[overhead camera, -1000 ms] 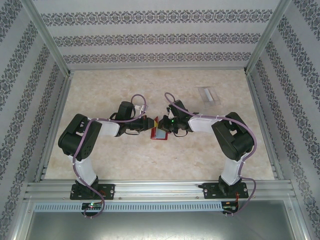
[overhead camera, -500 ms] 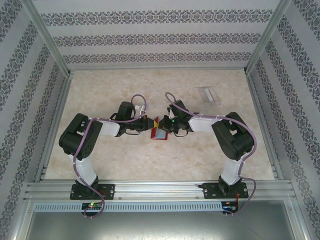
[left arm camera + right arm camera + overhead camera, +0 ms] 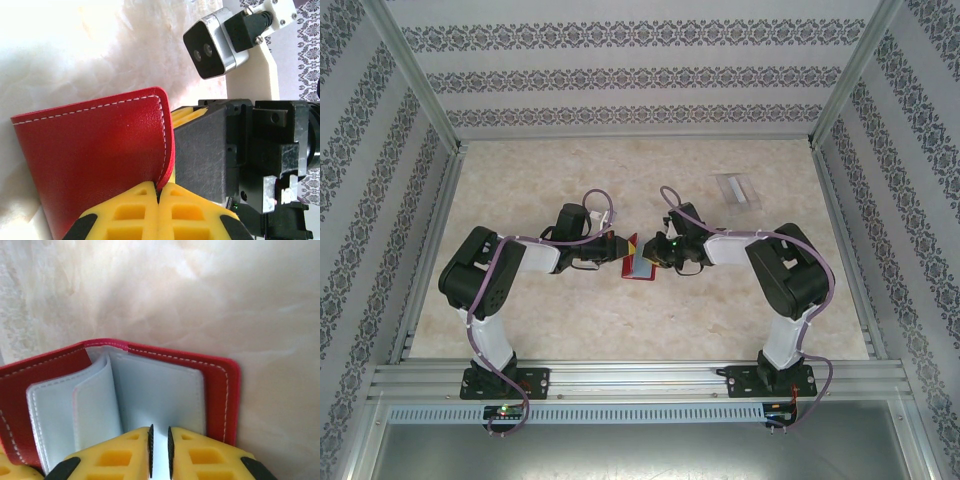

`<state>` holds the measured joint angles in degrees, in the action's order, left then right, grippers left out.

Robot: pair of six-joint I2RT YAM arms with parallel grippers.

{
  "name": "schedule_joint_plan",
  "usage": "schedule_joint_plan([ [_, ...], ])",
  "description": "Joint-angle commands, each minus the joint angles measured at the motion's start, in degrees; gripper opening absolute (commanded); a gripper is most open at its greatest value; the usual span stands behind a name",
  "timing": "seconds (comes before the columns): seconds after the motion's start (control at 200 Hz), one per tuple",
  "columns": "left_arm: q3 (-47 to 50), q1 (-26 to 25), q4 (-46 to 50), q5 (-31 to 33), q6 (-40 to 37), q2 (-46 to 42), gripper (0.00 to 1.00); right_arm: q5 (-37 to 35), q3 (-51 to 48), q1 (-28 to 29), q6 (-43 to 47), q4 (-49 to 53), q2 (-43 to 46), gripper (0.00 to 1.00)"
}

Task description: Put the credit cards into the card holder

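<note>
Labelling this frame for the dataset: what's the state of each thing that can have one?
card holder, open, one cover raised.
credit card, edge-on over the inner pocket.
spare credit card, flat on the table, far right.
left gripper, shut on card holder's raised cover.
right gripper, part open by credit card.

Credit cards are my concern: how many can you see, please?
2. One card by the right gripper at the card holder; another lies far right on the table. More may be stacked there.

Card holder [image 3: 638,264]: red, blue-grey pockets, open mid-table, one flap up in my left gripper [image 3: 159,192]. Pale credit card [image 3: 159,455] at its pocket; second credit card [image 3: 738,190] flat, far right.
</note>
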<state>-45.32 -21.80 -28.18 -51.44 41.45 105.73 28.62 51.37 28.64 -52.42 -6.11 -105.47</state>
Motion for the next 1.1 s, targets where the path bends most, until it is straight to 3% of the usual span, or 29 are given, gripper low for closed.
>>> schedule_joint_plan([
  [0.0, 0.8, -0.83, 0.4, 1.19, -0.75, 1.6, 0.0, 0.07, -2.18, -1.37, -0.31, -0.65, 1.55, 0.2],
  [0.175, 0.24, -0.79, 1.35, 1.12, -1.15, 1.8, 0.0, -1.37, -4.24, -3.34, -0.38, 0.43, 5.1, 0.26],
  [0.505, 0.31, -0.81, 1.51, 0.9, -1.04, 1.92, 0.0, -3.67, -5.81, -2.69, -0.14, 1.79, 11.35, 0.28],
  [0.799, 0.4, -0.71, 1.72, 0.79, -0.94, 1.31, 0.0, -2.49, -0.79, 2.41, -2.1, -0.64, 4.62, 0.06],
  [1.094, 0.8, -0.55, 1.34, 0.78, -0.98, 1.4, 0.0, -2.32, 1.66, 4.07, -2.87, -0.75, 0.71, 0.09],
])
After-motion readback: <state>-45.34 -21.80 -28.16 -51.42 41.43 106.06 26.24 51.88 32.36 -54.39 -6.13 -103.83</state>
